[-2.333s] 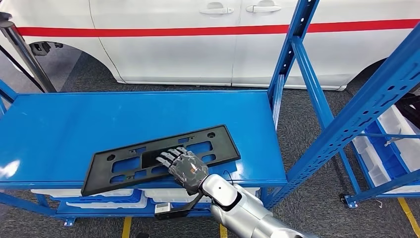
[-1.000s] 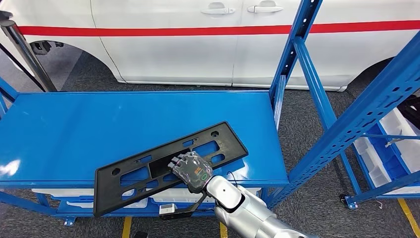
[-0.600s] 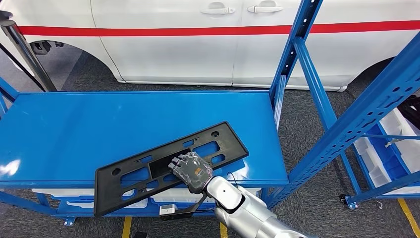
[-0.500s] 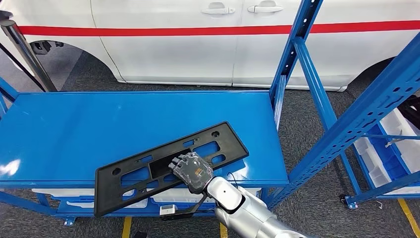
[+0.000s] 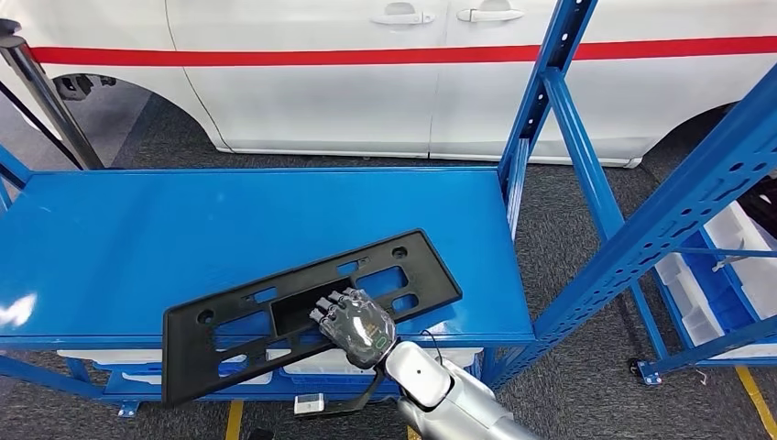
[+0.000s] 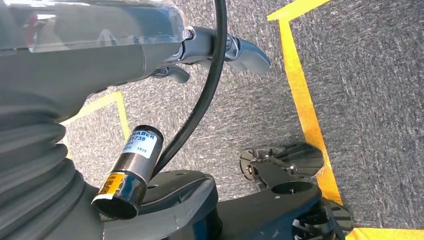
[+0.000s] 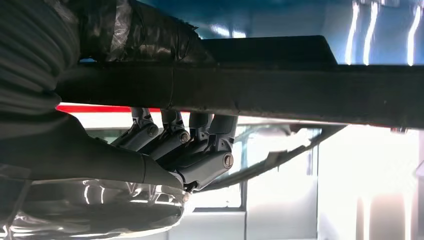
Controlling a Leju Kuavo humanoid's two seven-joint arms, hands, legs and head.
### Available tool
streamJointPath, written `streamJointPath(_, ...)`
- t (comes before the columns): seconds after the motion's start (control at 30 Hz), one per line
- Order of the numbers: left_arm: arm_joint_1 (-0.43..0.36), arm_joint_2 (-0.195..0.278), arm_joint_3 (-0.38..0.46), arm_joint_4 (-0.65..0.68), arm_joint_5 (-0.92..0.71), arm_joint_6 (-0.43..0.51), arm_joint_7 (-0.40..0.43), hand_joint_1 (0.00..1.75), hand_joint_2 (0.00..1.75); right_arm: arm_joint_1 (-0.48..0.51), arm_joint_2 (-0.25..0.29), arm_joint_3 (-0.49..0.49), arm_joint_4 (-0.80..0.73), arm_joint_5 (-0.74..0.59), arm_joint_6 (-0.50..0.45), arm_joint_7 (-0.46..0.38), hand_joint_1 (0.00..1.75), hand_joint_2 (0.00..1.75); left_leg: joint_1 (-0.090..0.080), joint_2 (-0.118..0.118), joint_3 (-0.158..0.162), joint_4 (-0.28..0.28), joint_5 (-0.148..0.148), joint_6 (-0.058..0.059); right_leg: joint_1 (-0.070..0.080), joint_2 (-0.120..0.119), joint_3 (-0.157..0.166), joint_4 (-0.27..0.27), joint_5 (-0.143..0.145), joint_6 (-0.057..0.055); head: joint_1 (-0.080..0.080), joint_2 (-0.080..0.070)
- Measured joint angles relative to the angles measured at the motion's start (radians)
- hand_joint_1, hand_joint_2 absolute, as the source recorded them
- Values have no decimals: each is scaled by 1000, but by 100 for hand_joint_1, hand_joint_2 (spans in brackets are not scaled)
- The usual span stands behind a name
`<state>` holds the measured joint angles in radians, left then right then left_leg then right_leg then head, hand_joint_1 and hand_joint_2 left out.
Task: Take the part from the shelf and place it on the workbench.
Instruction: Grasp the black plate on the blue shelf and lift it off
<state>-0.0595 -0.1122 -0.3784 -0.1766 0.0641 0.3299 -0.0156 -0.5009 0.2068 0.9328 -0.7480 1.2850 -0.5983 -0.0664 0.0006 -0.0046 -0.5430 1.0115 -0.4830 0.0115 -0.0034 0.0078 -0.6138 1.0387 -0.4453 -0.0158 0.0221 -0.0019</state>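
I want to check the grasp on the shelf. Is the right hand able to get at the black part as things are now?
Yes, it seems so. The right hand is already on the black part, its fingers curled over one bar through an opening. The part lies tilted on the blue shelf, and nothing stands in the way.

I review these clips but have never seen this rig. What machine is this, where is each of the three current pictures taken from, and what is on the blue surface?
This is a two-armed humanoid robot. The head view looks down from high on its body at a blue shelf, with a white car behind. A long black plastic part lies slanted there, its near end overhanging the front edge. The right hand holds that part: its fingers reach through an opening. The right wrist view is taken just behind that hand, looking along the part's edge. The left wrist view comes from the hanging left arm and looks at grey floor with yellow tape; the left hand holds nothing there.
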Motion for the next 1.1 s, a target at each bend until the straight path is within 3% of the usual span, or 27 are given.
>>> streamJointPath(0.83,-1,0,-7,0,-21,-27,-22,0,175,43,-1,-47,-58,108,-38,29,173,175,-1,0,-2,3,-2,2,-2,0,-1,-2,0,1,0,0)
streamJointPath(1.0,-1,0,-7,0,-19,-31,-22,0,175,45,-2,-48,-64,113,-37,30,173,175,-3,0,-5,10,-5,9,-4,0,0,-2,2,8,0,0)
streamJointPath(1.1,-3,0,-7,0,-20,-35,-21,0,175,45,-3,-50,-72,114,-36,30,173,175,0,1,-2,-1,3,21,-4,-1,2,-6,3,18,0,0)
